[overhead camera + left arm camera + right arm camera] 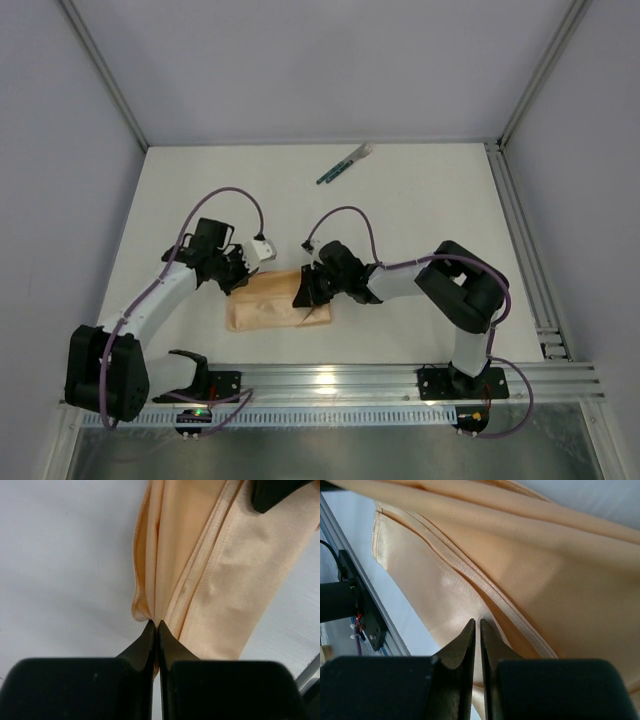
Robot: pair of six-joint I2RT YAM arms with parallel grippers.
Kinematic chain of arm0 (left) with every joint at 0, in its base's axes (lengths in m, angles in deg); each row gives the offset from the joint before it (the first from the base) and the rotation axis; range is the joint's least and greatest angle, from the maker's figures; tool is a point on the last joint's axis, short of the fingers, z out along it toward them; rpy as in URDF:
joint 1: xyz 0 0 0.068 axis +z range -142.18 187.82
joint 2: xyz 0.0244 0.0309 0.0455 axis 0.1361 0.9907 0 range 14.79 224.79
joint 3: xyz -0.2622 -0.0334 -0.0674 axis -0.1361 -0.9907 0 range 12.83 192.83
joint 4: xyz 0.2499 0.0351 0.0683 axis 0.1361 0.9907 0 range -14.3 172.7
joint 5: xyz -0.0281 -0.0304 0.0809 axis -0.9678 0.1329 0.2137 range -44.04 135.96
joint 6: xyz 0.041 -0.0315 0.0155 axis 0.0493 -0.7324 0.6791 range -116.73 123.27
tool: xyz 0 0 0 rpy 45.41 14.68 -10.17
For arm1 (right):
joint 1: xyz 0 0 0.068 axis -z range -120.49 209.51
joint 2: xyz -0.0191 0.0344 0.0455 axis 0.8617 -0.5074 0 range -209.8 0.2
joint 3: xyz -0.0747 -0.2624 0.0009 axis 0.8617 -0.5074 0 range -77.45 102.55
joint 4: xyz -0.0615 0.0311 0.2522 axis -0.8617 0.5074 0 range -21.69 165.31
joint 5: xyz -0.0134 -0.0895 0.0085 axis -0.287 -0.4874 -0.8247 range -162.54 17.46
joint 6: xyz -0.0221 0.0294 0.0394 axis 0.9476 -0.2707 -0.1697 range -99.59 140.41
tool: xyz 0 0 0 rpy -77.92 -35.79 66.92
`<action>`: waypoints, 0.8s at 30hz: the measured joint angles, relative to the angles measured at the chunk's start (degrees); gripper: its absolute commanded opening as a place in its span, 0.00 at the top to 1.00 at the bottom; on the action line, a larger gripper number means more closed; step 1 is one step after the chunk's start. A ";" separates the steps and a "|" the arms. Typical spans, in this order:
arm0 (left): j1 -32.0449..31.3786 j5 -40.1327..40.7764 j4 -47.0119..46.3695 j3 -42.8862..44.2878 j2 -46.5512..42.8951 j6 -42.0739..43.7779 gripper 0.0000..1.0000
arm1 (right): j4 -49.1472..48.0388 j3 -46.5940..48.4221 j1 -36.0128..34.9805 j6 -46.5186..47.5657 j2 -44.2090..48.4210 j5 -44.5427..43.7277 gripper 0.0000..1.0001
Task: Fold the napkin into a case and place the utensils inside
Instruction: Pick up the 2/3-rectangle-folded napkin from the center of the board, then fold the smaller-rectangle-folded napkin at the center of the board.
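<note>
The peach-tan napkin (268,300) lies folded on the white table between my two arms, near the front edge. My left gripper (236,278) is shut on the napkin's far left corner, and the cloth (210,570) bunches in folds at the fingertips. My right gripper (303,291) is shut on a layer of the napkin (530,580) near its right end, beside a stitched hem. The utensils (345,164), dark green handles with pale ends, lie together far back on the table, apart from both grippers.
A metal rail (400,382) runs along the table's near edge, and another rail (525,250) runs down the right side. Grey walls enclose the table on the left, back and right.
</note>
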 measured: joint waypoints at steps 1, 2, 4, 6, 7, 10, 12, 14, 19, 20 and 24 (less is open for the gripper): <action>-1.46 1.01 -0.24 -0.72 -1.51 -0.04 1.00 | -0.13 -0.02 0.02 -0.31 0.00 -0.20 0.89; -2.93 2.05 -0.46 -1.25 -2.25 -0.17 1.00 | -0.22 -0.02 0.04 -0.61 -0.02 -0.46 0.89; -7.58 5.11 -1.25 -2.64 -2.62 -1.01 1.00 | -0.42 -0.02 0.11 -1.33 -0.07 -1.01 0.89; -12.07 7.80 -1.97 -4.66 -2.47 -1.55 1.00 | -1.22 -0.28 0.17 -2.34 -0.11 -1.68 0.89; -14.05 8.94 -2.03 -5.62 -2.51 -1.81 1.00 | -2.01 -0.68 0.22 -3.02 -0.11 -2.10 0.89; -18.03 11.39 -2.08 -7.76 -3.41 -2.56 1.00 | -4.28 -1.79 0.22 -5.11 -0.11 -3.23 0.89; -19.26 12.81 -2.12 -8.55 -4.17 -2.56 1.00 | -5.51 -2.34 0.22 -6.45 -0.13 -3.98 0.89; -20.59 14.16 -2.49 -9.53 -4.85 -2.40 1.00 | -6.64 -2.75 0.22 -7.58 -0.31 -4.37 0.89; -24.11 17.31 -4.00 -13.68 -5.62 -0.83 1.00 | -8.02 -2.99 0.22 -9.20 -0.68 -5.22 0.89; -24.37 17.70 -4.26 -13.90 -5.86 -0.57 1.00 | -8.04 -2.99 0.22 -9.27 -0.68 -5.55 0.89; -24.70 18.49 -4.85 -14.21 -5.97 0.57 1.00 | -8.11 -3.02 0.26 -9.40 -0.63 -6.03 0.89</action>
